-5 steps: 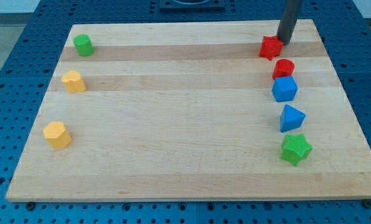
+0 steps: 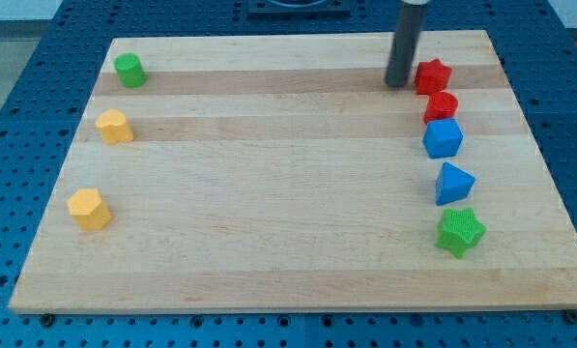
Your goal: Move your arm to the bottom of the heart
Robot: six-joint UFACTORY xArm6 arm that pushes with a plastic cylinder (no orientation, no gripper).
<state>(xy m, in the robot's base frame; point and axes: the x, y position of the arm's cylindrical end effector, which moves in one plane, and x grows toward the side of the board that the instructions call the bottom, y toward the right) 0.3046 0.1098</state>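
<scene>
The rod has no jaws to open or close; it is a plain dark rod, and the tip (image 2: 397, 85) rests on the board (image 2: 269, 193) in the upper right of the frame, just to the left of the red star-like block (image 2: 433, 75) and apparently clear of it. The heart is most likely the upper yellow block (image 2: 114, 127), at the far left of the frame, though its outline is small and hard to be sure of. It lies well apart from the tip, far to the left and slightly lower. The spot beneath it, between it and the lower yellow block (image 2: 89, 209), looks open, so a long leftward, slightly downward sweep seems needed.
</scene>
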